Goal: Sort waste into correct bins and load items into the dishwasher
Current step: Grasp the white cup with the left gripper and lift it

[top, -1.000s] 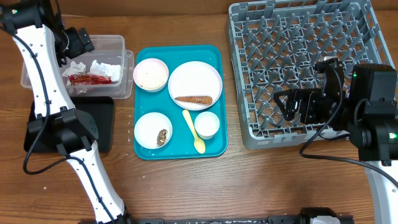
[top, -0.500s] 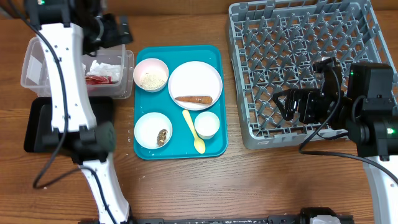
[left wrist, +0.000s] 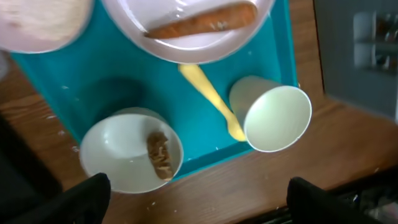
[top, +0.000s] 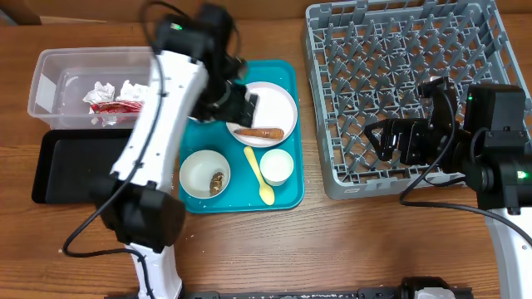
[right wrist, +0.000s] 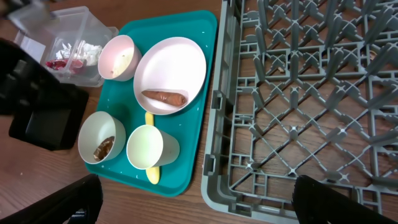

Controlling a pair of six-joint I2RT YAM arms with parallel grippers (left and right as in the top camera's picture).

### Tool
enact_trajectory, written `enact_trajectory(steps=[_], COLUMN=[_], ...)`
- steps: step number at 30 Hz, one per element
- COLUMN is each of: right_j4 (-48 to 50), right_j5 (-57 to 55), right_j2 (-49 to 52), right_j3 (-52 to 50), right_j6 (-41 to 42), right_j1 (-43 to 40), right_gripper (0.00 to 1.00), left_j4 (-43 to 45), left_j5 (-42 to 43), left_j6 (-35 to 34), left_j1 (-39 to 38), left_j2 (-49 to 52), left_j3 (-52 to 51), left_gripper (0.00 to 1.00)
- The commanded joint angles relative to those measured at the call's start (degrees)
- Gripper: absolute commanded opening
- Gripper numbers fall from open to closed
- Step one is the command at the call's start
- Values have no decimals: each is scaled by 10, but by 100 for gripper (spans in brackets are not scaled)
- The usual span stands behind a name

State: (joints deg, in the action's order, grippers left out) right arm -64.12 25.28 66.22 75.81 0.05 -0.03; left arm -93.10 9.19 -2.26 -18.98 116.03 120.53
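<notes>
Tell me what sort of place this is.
Likely a dish-clearing test bench, a mock kitchen or cafeteria return: a grey dish rack, a teal tray of used dishes with food scraps, and a clear tub holding waste, on a wooden table.

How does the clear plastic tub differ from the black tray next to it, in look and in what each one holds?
The clear tub is see-through with tall walls; the black tray is opaque and shallow. The clear tub holds crumpled white paper and a red-and-white wrapper; the visible part of the black tray holds nothing. Both are rectangular, of similar footprint, and lie left of the teal tray.
</notes>
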Motion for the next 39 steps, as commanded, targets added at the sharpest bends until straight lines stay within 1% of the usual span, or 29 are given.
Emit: enact_trajectory(steps=[1,3,9,13,16,17,19,21,23,24,28,31,35,39], right_j4=[1,1,-4,-5,-5,-5,-5,-5,-6,-6,-7,-5,16,51], right_j5=[5,5,5,5,5,5,5,5,5,5,5,5,9,70], right_j2=[0,0,0,0,0,0,1,1,1,1,1,1,1,1], right_j3=[15,15,15,15,15,15,15,15,15,15,15,15,15,14], right_j6=[1,1,1,1,1,1,1,1,1,1,2,7,60,64], right_j1=[-4,-4,-4,-4,-4,-4,-4,-4,-4,-4,-4,-4,-4,-4], right_gripper=[100,100,100,100,100,100,100,100,100,100,100,100,100,100], left_j4=[31,68,169,202,212,215,222,231,240,244,250,230,190,173], left_j5=[-2,-4,-4,-3,-2,-2,-2,-2,-3,-3,4,49,160,309], left_j6=[38,38,7,-2,-3,-3,-3,-12,-25,-30,-38,-32,12,41], left_j1=[-40,-55,-67,-67,-67,-67,-67,-67,-66,-66,-65,-59,-38,1], left_j2=[1,1,1,1,1,1,1,1,1,1,1,1,1,1], left_j3=[-55,-91,-205,-255,-272,-274,-277,-278,-278,-278,-276,-252,-184,-115], left_gripper=[89,88,78,69,62,58,45,25,10,4,4,4,4,4])
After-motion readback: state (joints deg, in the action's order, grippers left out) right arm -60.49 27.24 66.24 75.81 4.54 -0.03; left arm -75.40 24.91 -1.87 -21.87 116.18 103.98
